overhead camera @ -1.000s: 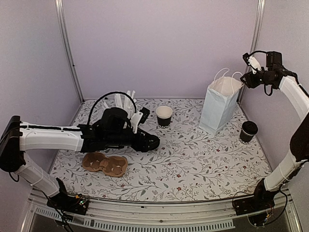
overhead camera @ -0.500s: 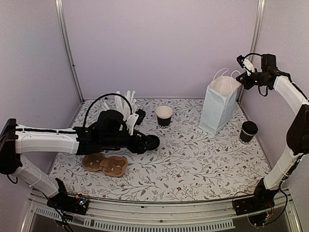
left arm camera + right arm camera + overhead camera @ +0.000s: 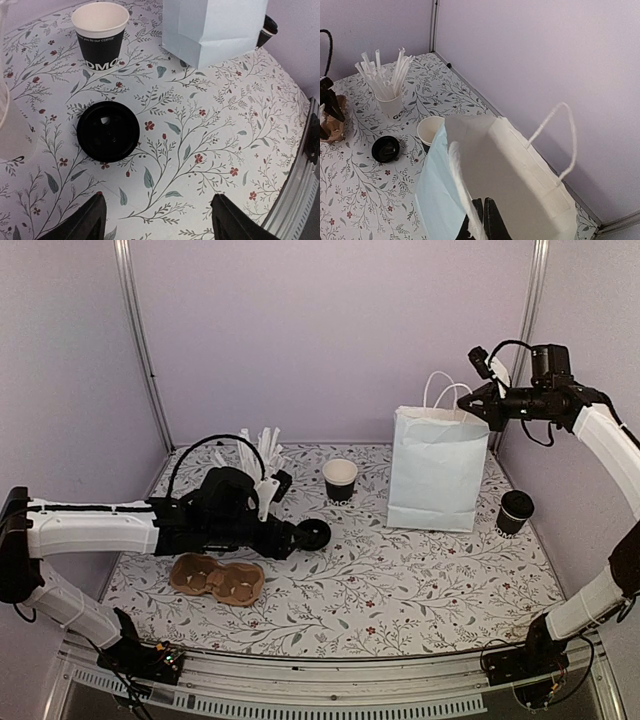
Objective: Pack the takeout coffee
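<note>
My right tool [image 3: 482,220] is clamped on the bag [image 3: 440,470] handle, left tool [image 3: 160,217] open; a hard tug topples the bag onto the cup [image 3: 516,511] beside it.

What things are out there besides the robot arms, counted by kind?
Black paper cups: 2
Pale blue bag: 1
Black lid: 1
White cup of straws: 1
Cardboard cup carrier: 1
Total: 6

Left arm [image 3: 100,525] lies low, stretched out to the right, its hand [image 3: 160,222] spread wide. Right arm [image 3: 610,440] is raised high, reaching leftward, its hand [image 3: 485,220] pinched shut.
</note>
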